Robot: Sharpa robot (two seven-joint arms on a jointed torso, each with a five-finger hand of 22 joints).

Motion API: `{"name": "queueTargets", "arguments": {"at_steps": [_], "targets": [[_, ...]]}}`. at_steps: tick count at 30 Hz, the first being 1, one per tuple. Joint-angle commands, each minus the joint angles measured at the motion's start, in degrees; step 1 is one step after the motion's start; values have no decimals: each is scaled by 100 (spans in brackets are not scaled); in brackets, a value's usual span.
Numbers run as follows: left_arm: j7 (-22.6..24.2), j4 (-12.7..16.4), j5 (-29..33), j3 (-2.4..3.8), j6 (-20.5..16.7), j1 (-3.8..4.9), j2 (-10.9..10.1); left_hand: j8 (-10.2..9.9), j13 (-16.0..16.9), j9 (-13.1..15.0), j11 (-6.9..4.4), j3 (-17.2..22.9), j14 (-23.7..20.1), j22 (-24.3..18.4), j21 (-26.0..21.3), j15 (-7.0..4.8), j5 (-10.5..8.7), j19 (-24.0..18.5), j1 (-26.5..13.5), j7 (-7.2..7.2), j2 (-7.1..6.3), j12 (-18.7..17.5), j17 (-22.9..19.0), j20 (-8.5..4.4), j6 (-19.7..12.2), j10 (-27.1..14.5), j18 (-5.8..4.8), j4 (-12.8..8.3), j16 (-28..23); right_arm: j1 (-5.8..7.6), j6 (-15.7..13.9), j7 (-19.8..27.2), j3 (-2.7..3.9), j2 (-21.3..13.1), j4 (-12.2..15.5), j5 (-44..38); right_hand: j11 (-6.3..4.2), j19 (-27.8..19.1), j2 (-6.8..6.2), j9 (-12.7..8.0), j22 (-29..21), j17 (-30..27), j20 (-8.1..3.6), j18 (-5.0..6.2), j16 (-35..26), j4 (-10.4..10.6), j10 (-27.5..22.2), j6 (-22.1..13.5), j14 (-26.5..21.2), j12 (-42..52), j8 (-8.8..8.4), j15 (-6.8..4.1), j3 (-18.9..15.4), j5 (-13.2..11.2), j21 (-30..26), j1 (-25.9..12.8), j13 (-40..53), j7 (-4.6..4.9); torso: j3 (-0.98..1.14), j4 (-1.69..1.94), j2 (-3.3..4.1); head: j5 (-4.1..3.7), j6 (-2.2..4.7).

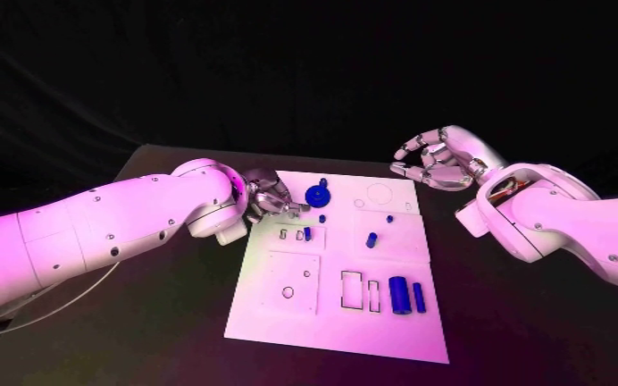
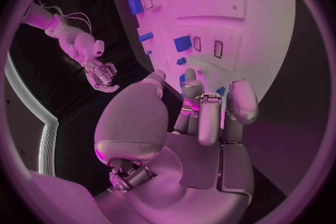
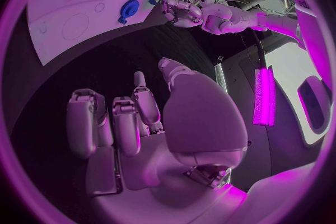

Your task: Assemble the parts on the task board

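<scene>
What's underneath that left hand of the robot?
Under the left hand lies the white task board's edge, with small blue parts near the fingertips. Whatever sits directly beneath the fingers is covered.

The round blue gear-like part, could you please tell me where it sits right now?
In the head view, the round blue gear-like part lies near the far edge of the white task board, just beside the left robot hand.
</scene>
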Motion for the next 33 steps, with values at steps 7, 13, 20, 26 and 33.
{"name": "queueTargets", "arguments": {"at_steps": [7,13,20,26,33], "targets": [[-686,-101,-536,-31,561,82,295,221,208,203,-42,-203,373,250,133,-92,-84,181,-226,-89,51,193,863,-19,-36,146,-112,6,80,3,-36,-115,-7,9,-28,-8,-55,-9,29,44,711,1186,-45,16,-33,10,10,-29,513,10,52,-50,-101,75,-10,-133,-7,-19,-9,25,2,11,-57],[-771,-174,-459,-49,722,111,405,281,217,271,-50,-272,376,269,145,-100,-108,186,-319,-99,100,206,868,-25,-51,142,-114,7,82,1,-37,-145,-13,31,-58,-16,-59,-18,37,67,700,1168,-51,20,-40,2,3,-49,508,0,76,-55,-136,155,-30,-146,-18,-24,-11,14,5,33,-87],[-811,-297,-294,-82,1076,154,506,329,185,356,-55,-290,367,285,152,-106,-4,182,-174,-103,98,182,850,-28,-123,88,-116,-8,70,-6,-32,-171,-22,52,-91,-20,-65,-19,53,113,700,1164,-60,22,-42,-4,1,-94,508,-9,122,-61,-190,374,-44,-136,-25,-28,-12,17,4,40,-109],[-802,-398,-253,-106,1212,168,604,333,188,362,-55,-290,367,295,156,-106,2,188,-161,-103,99,183,852,-28,-129,86,-118,-7,71,-10,-36,-185,-27,67,-115,-22,-65,-23,56,120,696,1157,-60,23,-44,-2,0,-101,507,-10,128,-62,-197,406,-52,-136,-27,-27,-22,12,13,46,-133],[-794,-479,-249,-121,1221,171,690,343,202,381,-55,-281,368,309,162,-105,14,195,-133,-103,128,194,856,-28,-138,90,-121,-4,73,-12,-39,-185,-30,88,-135,-22,-66,-38,59,122,678,1133,-61,29,-52,-3,-20,-104,501,-30,131,-62,-199,420,-77,-133,-51,-27,-18,8,9,54,-157]]}}
